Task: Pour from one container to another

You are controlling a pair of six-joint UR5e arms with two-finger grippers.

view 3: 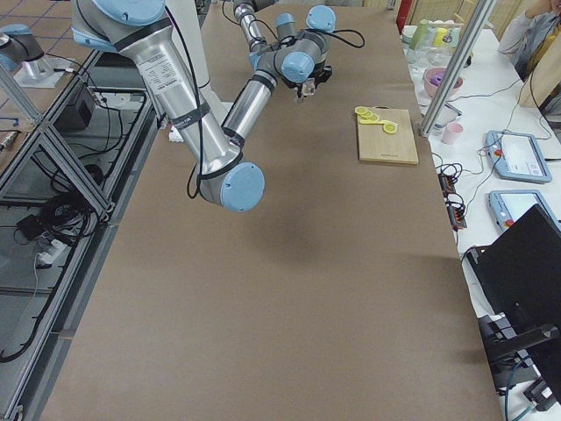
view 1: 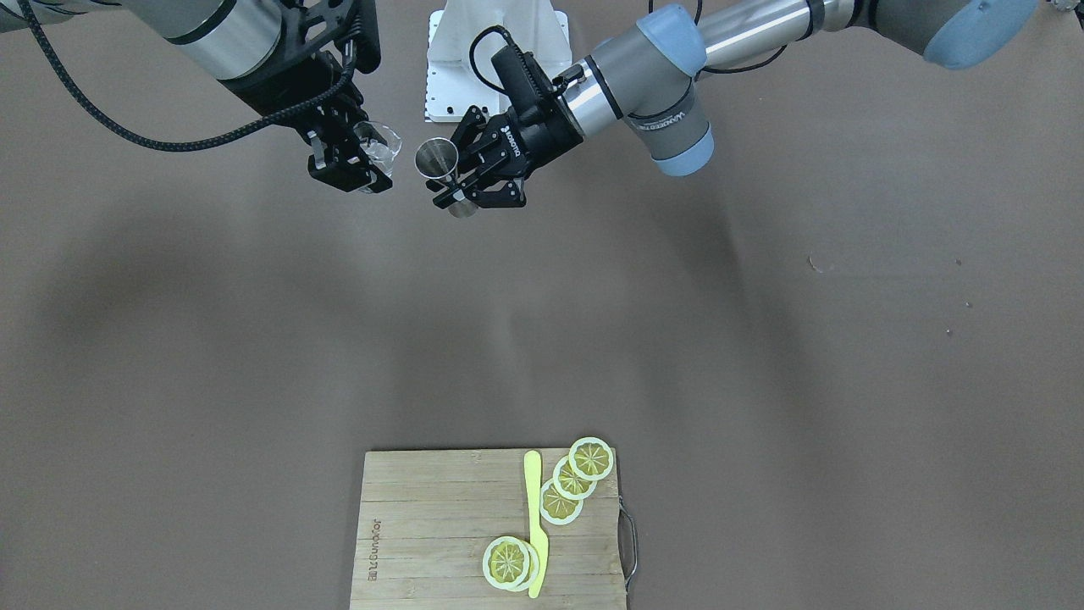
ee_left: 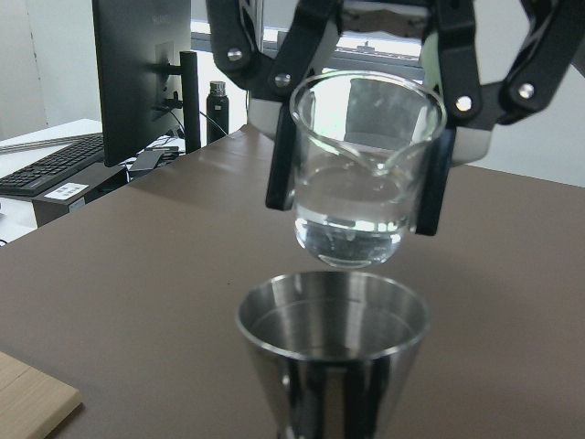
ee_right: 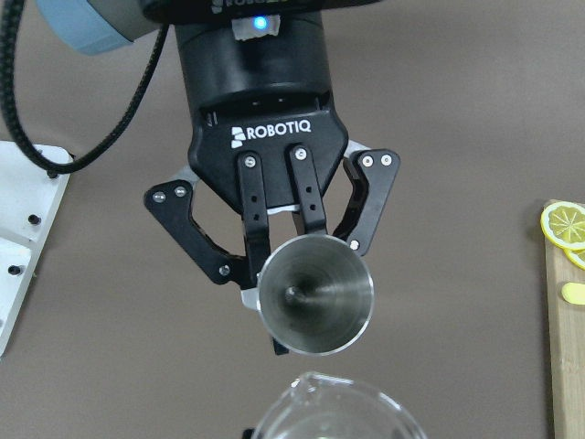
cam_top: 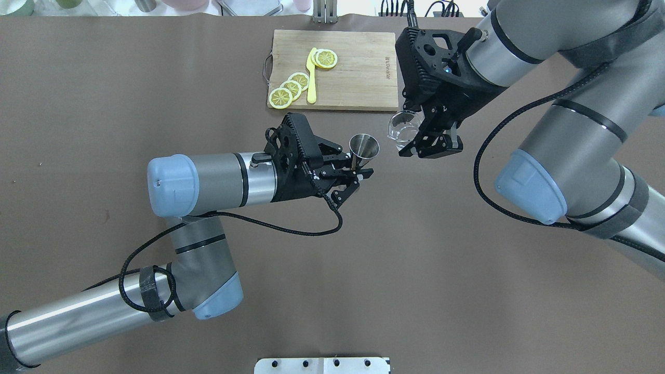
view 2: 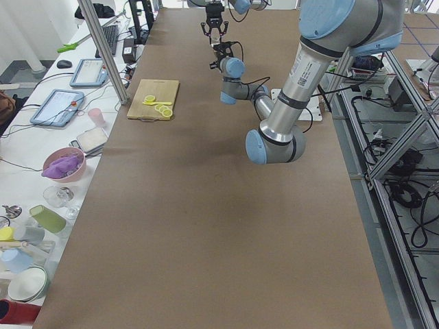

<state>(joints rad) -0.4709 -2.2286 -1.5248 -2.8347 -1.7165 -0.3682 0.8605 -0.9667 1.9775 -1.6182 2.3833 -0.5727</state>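
The pouring itself has not begun, as far as can be judged. The glass cup (ee_left: 352, 197) hangs upright in the air with clear liquid in its lower part, gripped on both sides by the closed fingers (ee_left: 281, 155) of the right gripper (view 1: 356, 174). Its pinched lip faces the jigger (ee_left: 334, 338), which stands just beside and a little below it, mouth up. The left gripper (cam_top: 356, 169) is closed on the jigger's narrow waist. In the right wrist view the jigger's cone looks dry down to its point (no liquid shows in it). So both pick-ups and the bringing together look done. What is left is to close the small gap, tip the cup over the rim, and let the liquid run in.

Both vessels are held clear above the brown surface (cam_top: 415, 259). Well apart, toward the far edge, lies a wooden cutting board (cam_top: 363, 78) with lemon slices (cam_top: 280, 97) and a yellow knife (cam_top: 311, 83). Nothing stands between cup and jigger.
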